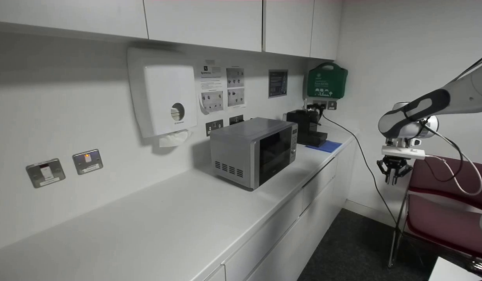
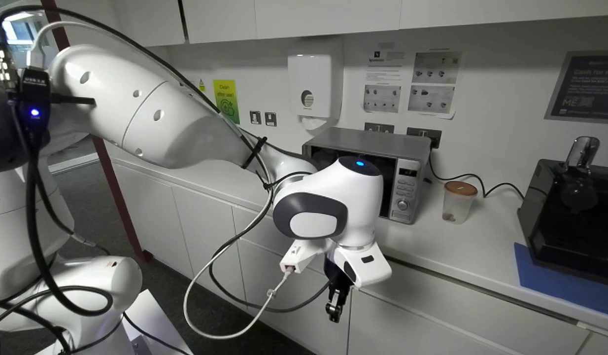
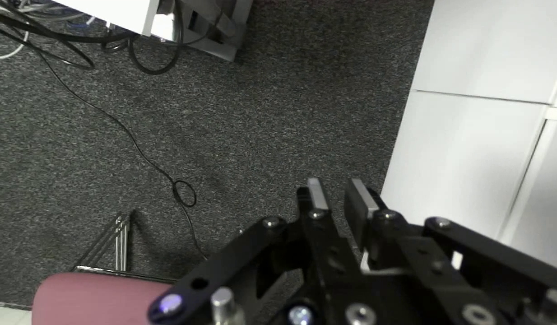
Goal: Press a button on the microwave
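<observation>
Microwave located mid-frame in an exterior view, standing on the white surface, door closed. Robot arm partly covers that door in an exterior view; control strip exposed. Fingers point downward, well apart from the microwave, released, a narrow gap between them, above dark carpet.

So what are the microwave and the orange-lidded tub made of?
The microwave looks like metal, with a grey satin sheen; its dark, shiny door could be glass or plastic. The tub is probably plastic, pale and see-through; its opaque lid seems plastic too.
</observation>
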### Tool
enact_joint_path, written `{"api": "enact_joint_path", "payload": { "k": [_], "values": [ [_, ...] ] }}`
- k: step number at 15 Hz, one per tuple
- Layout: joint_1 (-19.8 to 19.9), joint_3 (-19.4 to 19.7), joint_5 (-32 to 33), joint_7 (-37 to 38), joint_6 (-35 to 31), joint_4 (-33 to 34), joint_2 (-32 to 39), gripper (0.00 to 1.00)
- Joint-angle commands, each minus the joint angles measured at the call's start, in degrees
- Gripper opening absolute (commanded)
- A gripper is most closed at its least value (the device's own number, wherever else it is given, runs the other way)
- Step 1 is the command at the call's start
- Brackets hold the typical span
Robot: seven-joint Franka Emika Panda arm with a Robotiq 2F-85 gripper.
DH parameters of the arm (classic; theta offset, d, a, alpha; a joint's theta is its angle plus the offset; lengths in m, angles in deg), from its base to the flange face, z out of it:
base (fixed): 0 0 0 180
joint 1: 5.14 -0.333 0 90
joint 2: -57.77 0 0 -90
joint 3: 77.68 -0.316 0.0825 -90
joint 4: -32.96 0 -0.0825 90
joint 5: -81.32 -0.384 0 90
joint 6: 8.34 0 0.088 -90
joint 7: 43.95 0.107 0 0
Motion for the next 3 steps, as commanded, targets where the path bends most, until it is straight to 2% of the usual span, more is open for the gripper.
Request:
{"api": "enact_joint_path", "payload": {
  "k": [1, 3],
  "values": [
    [11.5, -10.9, -3.2, -2.4, 0.0, -0.3, 3.2, 0.23],
    [11.4, -10.9, -3.2, -2.4, 0.0, -0.2, 3.5, 0.25]
  ]
}}
